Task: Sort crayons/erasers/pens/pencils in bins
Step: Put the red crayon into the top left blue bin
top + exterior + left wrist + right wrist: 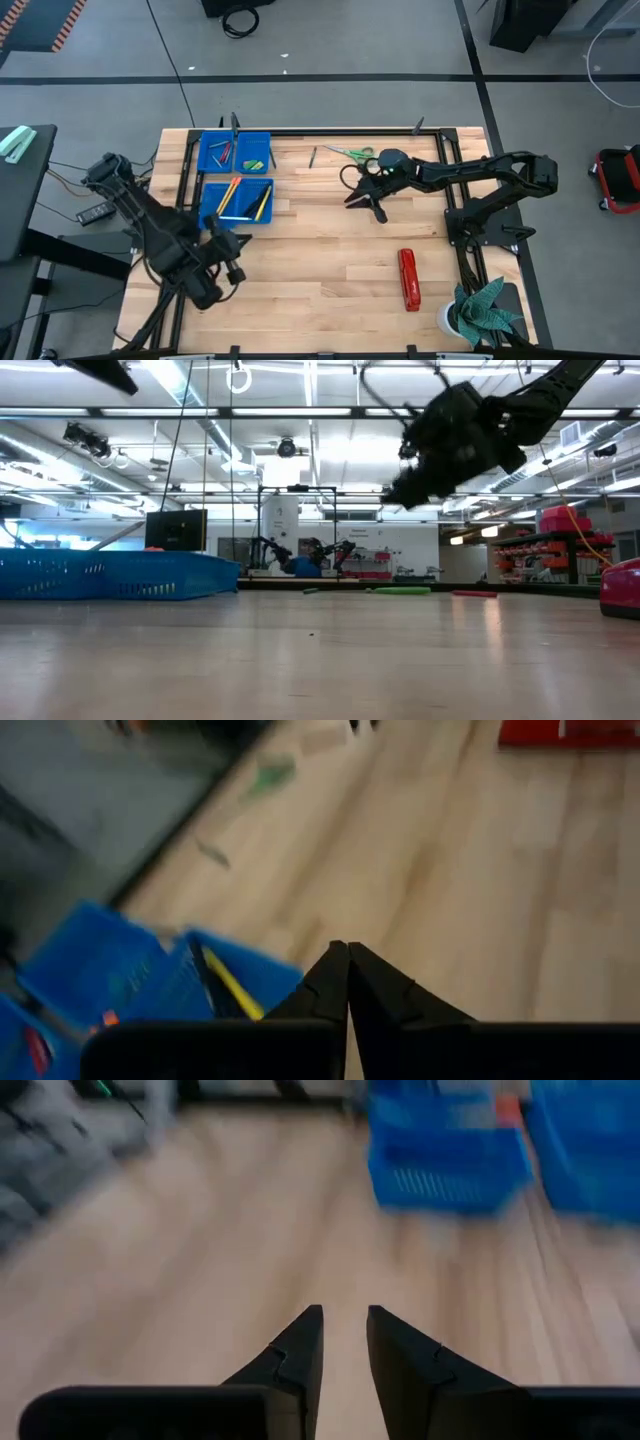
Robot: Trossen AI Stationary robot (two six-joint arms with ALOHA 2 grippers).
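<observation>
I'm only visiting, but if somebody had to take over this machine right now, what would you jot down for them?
Left hand: shut, empty, just in front of the bins.
Right hand: slightly open, empty, raised over mid-table near the green scissors.
Done: pencils and small pieces are in the blue bins.
Left: two thin dark sticks on the wood between the bins and the scissors.
Red stapler lies apart.
</observation>
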